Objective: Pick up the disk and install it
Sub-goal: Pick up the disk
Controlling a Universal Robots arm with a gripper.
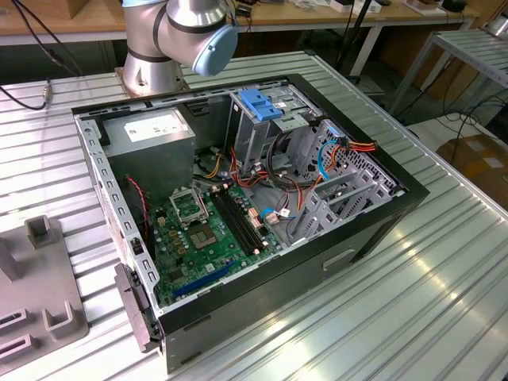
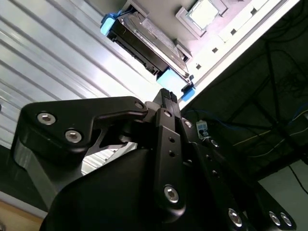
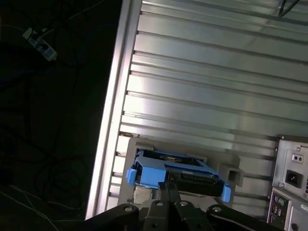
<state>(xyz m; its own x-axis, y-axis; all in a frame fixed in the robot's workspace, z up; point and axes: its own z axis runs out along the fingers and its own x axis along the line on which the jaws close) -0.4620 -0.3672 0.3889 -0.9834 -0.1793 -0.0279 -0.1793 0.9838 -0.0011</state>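
Blue-edged and dark grey, the disk [image 3: 173, 166] stood on its long edge in a grey holder [image 3: 232, 174] near the edge of the ribbed metal bench [image 3: 216, 86], just ahead of the fingers [image 3: 164, 192] with its long axis running across them. The fingers looked drawn together and held nothing; open bench lay beyond, the computer case [image 3: 291, 192] close beside.

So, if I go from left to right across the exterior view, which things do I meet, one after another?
grey fixture → power supply → blue latch piece → red and orange wires → cardboard box
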